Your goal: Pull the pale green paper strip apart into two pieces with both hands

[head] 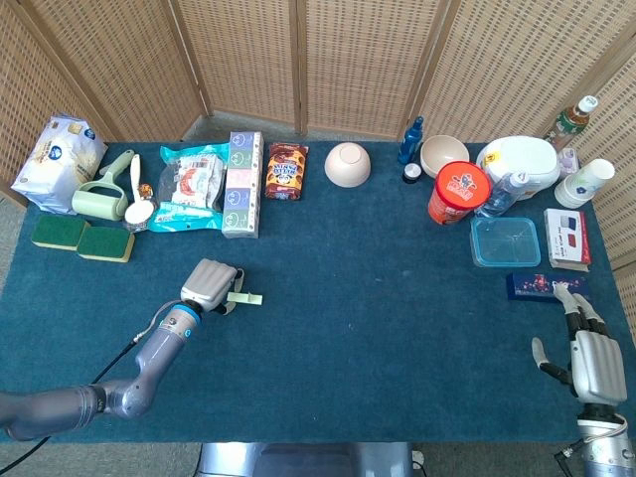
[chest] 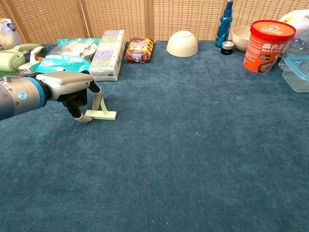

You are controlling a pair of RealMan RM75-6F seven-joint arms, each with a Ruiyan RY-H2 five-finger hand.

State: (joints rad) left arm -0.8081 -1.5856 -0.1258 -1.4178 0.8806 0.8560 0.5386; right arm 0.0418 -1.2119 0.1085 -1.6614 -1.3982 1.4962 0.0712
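The pale green paper strip lies flat on the blue cloth at the left, with one short end standing up. My left hand rests at its left end, fingers pointing down. One fingertip touches the raised end and the thumb tip rests at the strip's left edge; the two are apart. My right hand hovers far off at the near right table edge, fingers spread, holding nothing. It does not show in the chest view.
Along the back stand a tissue box, snack bags, a cookie pack, an upturned bowl and a red tub. A clear container and small boxes lie at the right. Sponges sit far left.
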